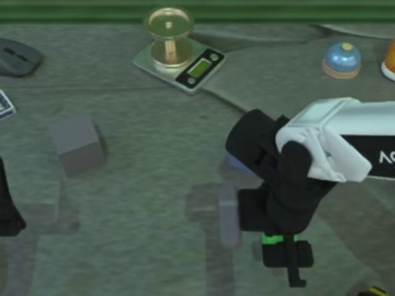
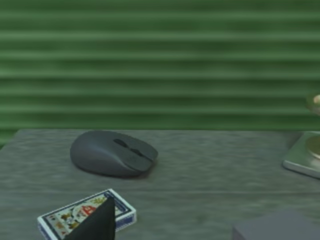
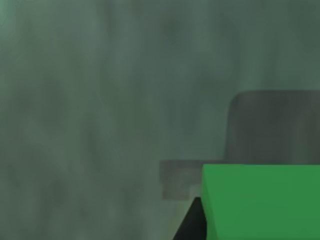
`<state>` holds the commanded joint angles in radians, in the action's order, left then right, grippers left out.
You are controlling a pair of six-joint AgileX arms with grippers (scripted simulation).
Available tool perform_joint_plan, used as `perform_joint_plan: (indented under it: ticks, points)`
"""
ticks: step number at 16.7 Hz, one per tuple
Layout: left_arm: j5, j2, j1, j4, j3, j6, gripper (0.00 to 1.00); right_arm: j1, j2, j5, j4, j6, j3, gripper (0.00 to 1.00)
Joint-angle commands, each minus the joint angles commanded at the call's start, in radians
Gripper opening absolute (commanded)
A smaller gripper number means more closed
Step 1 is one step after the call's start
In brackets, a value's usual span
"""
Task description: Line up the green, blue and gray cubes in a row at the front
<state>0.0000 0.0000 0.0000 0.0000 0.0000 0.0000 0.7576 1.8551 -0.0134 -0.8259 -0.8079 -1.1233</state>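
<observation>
the right gripper (image 1: 281, 245) sits low in the lower right of the top view, its arm reaching in from the right edge, and its fingers are clamped on the green cube (image 1: 279, 238), which shows only as a thin bright strip between the black parts. in the right wrist view the green cube (image 3: 260, 202) fills the lower right corner, held above the table (image 1: 154, 185).

the gray cube (image 1: 76, 142) stands alone at the left centre of the top view, well apart from the arm. just a sliver of the blue cube (image 1: 235, 162) peeks out from under the right arm, near the middle.

the left gripper (image 1: 7, 209) is parked at the left edge; i cannot tell how its fingers stand.
</observation>
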Motion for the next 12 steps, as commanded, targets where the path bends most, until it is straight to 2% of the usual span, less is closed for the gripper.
perform_joint_plan:
  ticks: [5, 12]
  points:
    - [0.0, 0.0, 0.0, 0.0, 0.0, 0.0, 1.0, 0.001, 0.007, 0.0, 0.014, -0.001, 0.012, 0.0]
    - [0.0, 0.0, 0.0, 0.0, 0.0, 0.0, 1.0, 0.001, 0.007, 0.0, 0.014, -0.001, 0.012, 0.53]
